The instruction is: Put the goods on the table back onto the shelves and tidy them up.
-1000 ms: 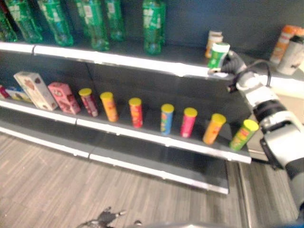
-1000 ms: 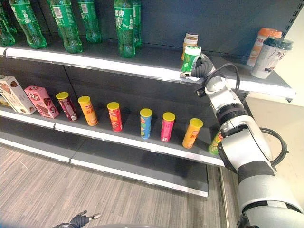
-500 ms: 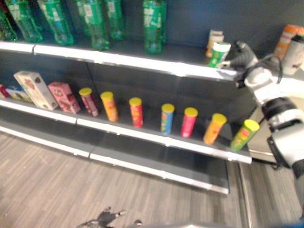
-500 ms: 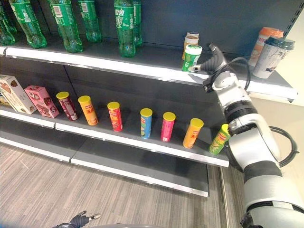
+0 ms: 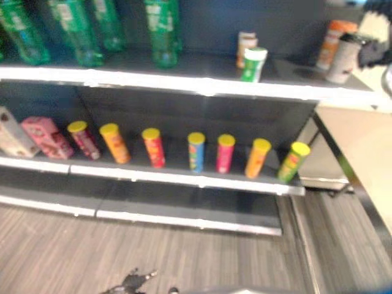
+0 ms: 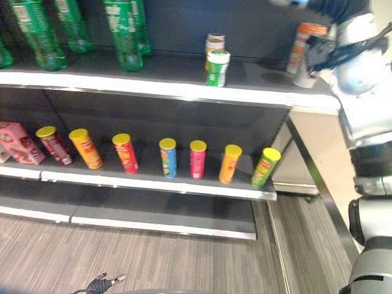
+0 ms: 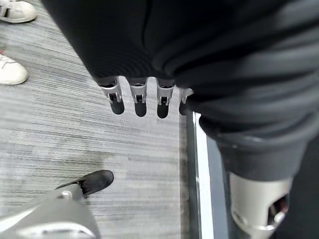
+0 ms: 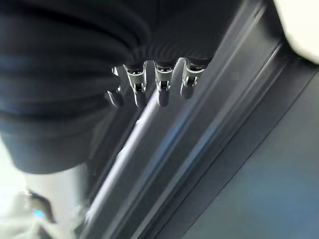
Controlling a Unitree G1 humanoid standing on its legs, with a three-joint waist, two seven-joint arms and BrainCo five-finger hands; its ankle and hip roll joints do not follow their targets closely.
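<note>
Green can [image 6: 217,67] stands upright at the front edge of the upper shelf [image 6: 153,89], just before a beige can [image 6: 214,44]; green bottles [image 6: 125,33] stand to its left, an orange-lidded cup [image 6: 303,43] and a dark-lidded cup [image 5: 343,58] to its right. Below, a lower shelf [image 6: 153,184] carries a row of yellow-lidded tubes [image 6: 168,157] and a pink box [image 6: 21,144]. My right hand [image 8: 149,87] is raised near the cups, fingers straight, holding nothing. My left hand [image 7: 144,94] hangs over the floor [image 7: 75,149], fingers relaxed. Labels are unreadable.
</note>
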